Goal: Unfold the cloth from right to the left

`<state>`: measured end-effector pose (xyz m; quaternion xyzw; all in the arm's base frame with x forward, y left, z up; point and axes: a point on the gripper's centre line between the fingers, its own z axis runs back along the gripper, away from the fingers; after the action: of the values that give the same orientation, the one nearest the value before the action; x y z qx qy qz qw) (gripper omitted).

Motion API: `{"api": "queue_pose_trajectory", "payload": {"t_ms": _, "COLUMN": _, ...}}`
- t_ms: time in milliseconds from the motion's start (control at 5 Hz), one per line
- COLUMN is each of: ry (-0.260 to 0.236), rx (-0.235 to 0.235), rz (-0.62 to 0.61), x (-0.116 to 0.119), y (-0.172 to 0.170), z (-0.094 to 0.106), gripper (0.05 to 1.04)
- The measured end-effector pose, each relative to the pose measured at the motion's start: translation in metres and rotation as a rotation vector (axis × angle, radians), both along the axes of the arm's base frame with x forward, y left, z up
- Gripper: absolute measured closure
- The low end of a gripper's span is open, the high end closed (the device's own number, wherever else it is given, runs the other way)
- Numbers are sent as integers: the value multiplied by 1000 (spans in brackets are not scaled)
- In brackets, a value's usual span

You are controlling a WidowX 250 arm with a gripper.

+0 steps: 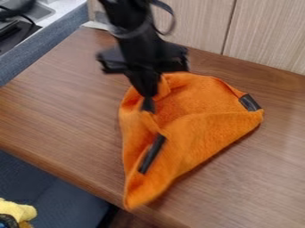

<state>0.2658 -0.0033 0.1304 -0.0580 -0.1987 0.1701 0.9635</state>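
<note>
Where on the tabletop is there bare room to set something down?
Bare: the tabletop between the orange cloth and the blue-grey panel, and right of the cloth. Crowded: where the arm meets the cloth.

Orange cloth (199, 131), two black strips (152, 154) showing; partly folded, rumpled, roughly triangular on wood tabletop (59, 100), narrow corner at near edge.

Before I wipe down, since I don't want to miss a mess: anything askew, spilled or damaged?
The cloth looks askew: rumpled and partly folded over, its near tip at the edge of the table, perhaps past it. I see no spill or damage.
</note>
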Motion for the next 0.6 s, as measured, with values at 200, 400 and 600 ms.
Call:
{"api": "queue_pose_trajectory", "payload": {"t_ms": 200, "ry": -5, "rx": -1, "rz": 69, "x": -21, "y": 19, "z": 10, "gripper": 1014}}
{"api": "queue_pose_trajectory", "payload": {"t_ms": 400, "ry": 11, "rx": -24, "rz": 171, "x": -45, "y": 50, "z": 4, "gripper": 1014}}
{"api": "queue_pose_trajectory", "payload": {"t_ms": 600, "ry": 56, "rx": -31, "rz": 243, "x": -66, "y": 70, "z": -14, "gripper": 1015}}
